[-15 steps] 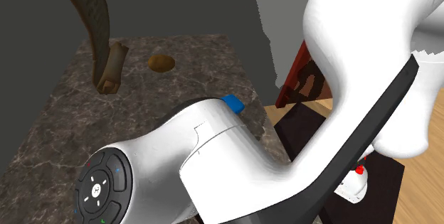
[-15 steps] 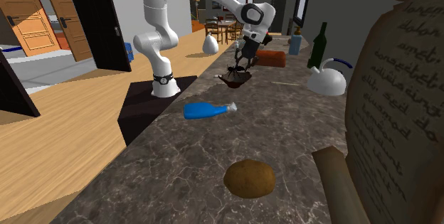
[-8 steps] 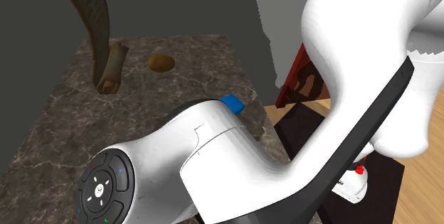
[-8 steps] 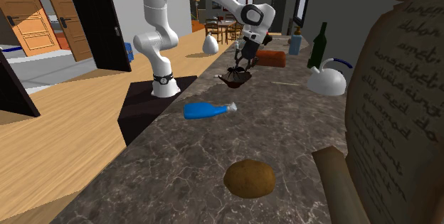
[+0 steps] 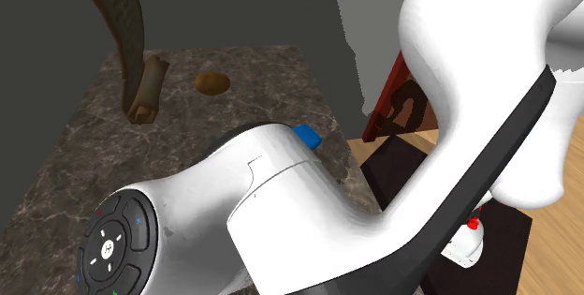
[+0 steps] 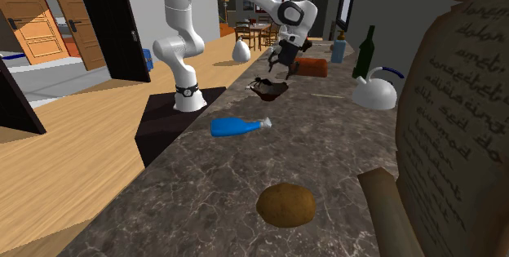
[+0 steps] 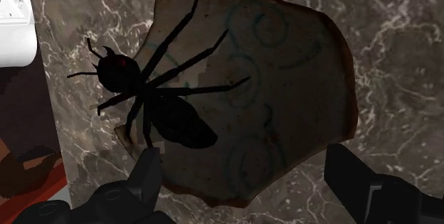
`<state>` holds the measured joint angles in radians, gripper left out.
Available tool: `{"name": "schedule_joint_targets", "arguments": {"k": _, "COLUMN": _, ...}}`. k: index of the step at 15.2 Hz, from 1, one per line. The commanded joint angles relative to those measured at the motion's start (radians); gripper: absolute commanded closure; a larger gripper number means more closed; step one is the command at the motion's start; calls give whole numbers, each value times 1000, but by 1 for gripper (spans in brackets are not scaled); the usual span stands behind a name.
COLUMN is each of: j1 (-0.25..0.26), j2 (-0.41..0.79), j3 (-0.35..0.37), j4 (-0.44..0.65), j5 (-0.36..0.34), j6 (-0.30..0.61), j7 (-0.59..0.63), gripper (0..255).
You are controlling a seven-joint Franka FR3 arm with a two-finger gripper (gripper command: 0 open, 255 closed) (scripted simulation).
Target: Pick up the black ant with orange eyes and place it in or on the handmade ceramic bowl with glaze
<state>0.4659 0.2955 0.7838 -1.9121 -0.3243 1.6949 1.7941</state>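
Note:
The black ant [image 7: 171,119] lies on the brown bowl [image 7: 284,102], which has blue swirls inside. Its body rests in the bowl, while its head with a reddish eye and some legs reach over the rim onto the marble counter. My gripper [image 7: 249,187] hangs above it, open, both fingers clear of ant and bowl. In the second exterior view the gripper [image 6: 281,59] is raised over the bowl [image 6: 271,91], with the ant [image 6: 264,80] on the bowl's rim nearest the arm's base.
On the counter a blue bottle [image 6: 236,126] lies on its side and a brown round object [image 6: 285,205] sits nearer the camera. A white kettle [image 6: 375,92], a dark green bottle [image 6: 367,47] and an orange box [image 6: 311,67] stand beyond the bowl. A large scroll [image 6: 457,117] rises at the right.
The gripper has opened and lifted away from the bowl. The ant, held a second ago, now lies released on the bowl.

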Motion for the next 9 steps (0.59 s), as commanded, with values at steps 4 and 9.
{"name": "schedule_joint_targets", "arguments": {"k": 4, "j1": 22, "j2": 12, "j3": 6, "j4": 96, "j5": 4, "j6": -87, "j7": 0, "gripper": 0}}
{"name": "schedule_joint_targets", "arguments": {"k": 9, "j1": 22, "j2": 12, "j3": 6, "j4": 96, "j5": 4, "j6": -87, "j7": 0, "gripper": 0}}
